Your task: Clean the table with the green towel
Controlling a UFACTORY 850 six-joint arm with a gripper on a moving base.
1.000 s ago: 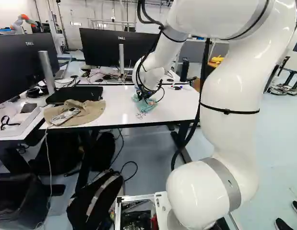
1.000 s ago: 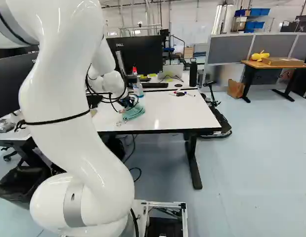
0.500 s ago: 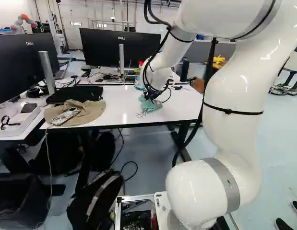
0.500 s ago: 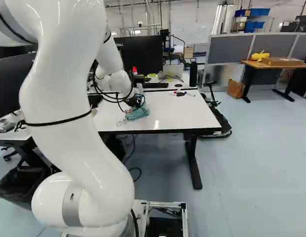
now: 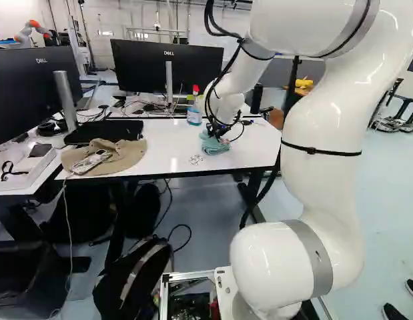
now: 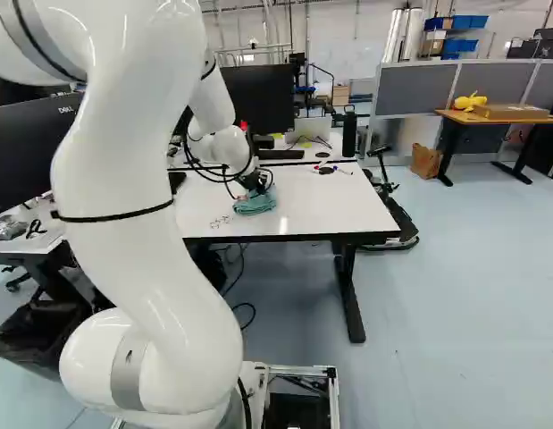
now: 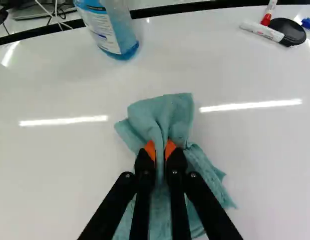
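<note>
Wiping step in hand, by our read. End effector is pinched narrow on the green towel, cloth bunched between both orange pads, rest splayed out below. Towel looks to be resting on the table, toward its right end, nearer the front edge than the back.

Dark scribble-like marks sit just beside the towel, on its left and toward the front edge. Can't tell if ink or loose bits. Next move should press lightly and sweep left and frontward over them, grip kept. Risk: cloth folds under and the fingertips scrape the top. Spray bottle stands near the back edge, so go easy on wide strokes that way.

Writing: printed label on the bottle, maker's mark on the rear monitor, small print on the white marker by the black disc. We leave the wording out.
</note>
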